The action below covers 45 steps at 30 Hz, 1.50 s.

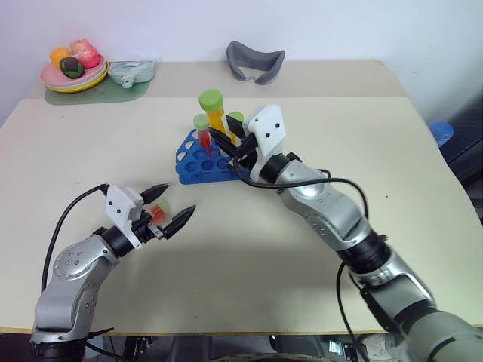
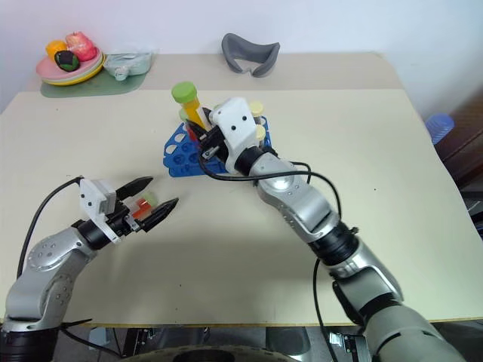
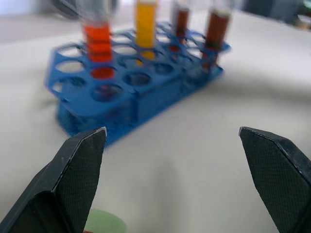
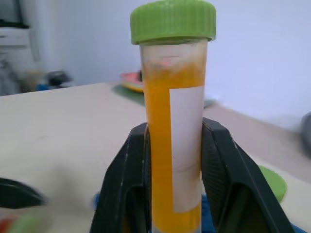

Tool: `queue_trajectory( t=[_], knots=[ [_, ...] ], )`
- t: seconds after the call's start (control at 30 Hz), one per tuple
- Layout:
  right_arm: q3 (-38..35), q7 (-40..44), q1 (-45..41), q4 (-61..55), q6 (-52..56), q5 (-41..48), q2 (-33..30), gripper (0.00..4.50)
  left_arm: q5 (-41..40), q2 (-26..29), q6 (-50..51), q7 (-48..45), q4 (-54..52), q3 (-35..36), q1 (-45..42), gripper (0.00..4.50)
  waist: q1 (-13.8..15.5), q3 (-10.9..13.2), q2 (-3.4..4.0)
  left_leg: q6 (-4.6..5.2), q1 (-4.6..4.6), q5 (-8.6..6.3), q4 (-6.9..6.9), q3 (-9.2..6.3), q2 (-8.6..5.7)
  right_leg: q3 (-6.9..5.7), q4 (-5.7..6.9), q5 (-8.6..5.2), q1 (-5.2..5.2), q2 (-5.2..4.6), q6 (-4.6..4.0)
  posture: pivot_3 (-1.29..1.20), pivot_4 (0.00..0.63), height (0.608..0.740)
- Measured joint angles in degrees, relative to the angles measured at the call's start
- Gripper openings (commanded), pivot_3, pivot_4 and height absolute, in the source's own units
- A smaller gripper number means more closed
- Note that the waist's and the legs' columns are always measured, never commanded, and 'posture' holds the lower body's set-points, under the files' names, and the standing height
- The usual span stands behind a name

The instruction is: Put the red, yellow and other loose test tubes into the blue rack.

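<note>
Right gripper (image 4: 172, 160) clamped on yellow tube (image 4: 172, 121), upright over blue rack (image 1: 198, 157). Left gripper (image 1: 175, 210) wide open, empty, red tube (image 2: 139, 204) lying beneath. Advice: line tip over free hole, lower straight, release once seated.

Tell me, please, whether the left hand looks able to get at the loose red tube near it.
Probably yes: the left hand is open, the red tube lies below its fingers, and nothing blocks it.
</note>
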Motion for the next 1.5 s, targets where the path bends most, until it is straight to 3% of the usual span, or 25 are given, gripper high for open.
queue_trajectory(
  t=[0.2,0.43,1.43,1.5],
  knots=[
    [-3.3,3.5,3.1,11.4,-9.1,-7.7,6.1,0.81,1.0,-2.0,-5.9,1.5,1.1,0.3,-0.4,4.5,0.0,0.0,0.01,-0.03,0.02,0.02,0.0,0.0,0.0,0.0,0.03,0.0,0.0,0.0,0.0,0.0,0.15,0.74],
    [-8.3,5.3,5.6,16.9,-14.5,-12.4,9.4,0.81,0.4,-3.0,-5.8,1.8,0.2,-0.9,0.1,4.5,-0.3,0.0,0.01,-0.04,0.07,0.02,0.0,0.0,0.0,0.01,0.13,0.0,0.01,0.01,0.0,0.0,0.15,0.74],
    [-14.9,8.7,5.3,25.3,-17.1,-17.9,18.1,0.81,-1.1,-2.2,-3.3,1.5,-1.4,-2.6,0.7,4.5,-1.5,0.0,0.02,-0.18,0.34,0.1,0.02,0.02,-0.01,0.07,0.53,-0.01,0.09,0.02,-0.01,0.0,0.15,0.74],
    [-15.5,8.8,5.2,25.6,-17.1,-17.9,18.5,1.78,-1.1,-2.2,-3.3,1.5,-1.4,-2.6,0.7,4.5,-1.5,0.0,0.02,-0.19,0.34,0.1,0.02,0.02,0.0,0.07,0.54,-0.01,0.09,0.02,-0.01,0.0,0.15,0.74]
  ],
)
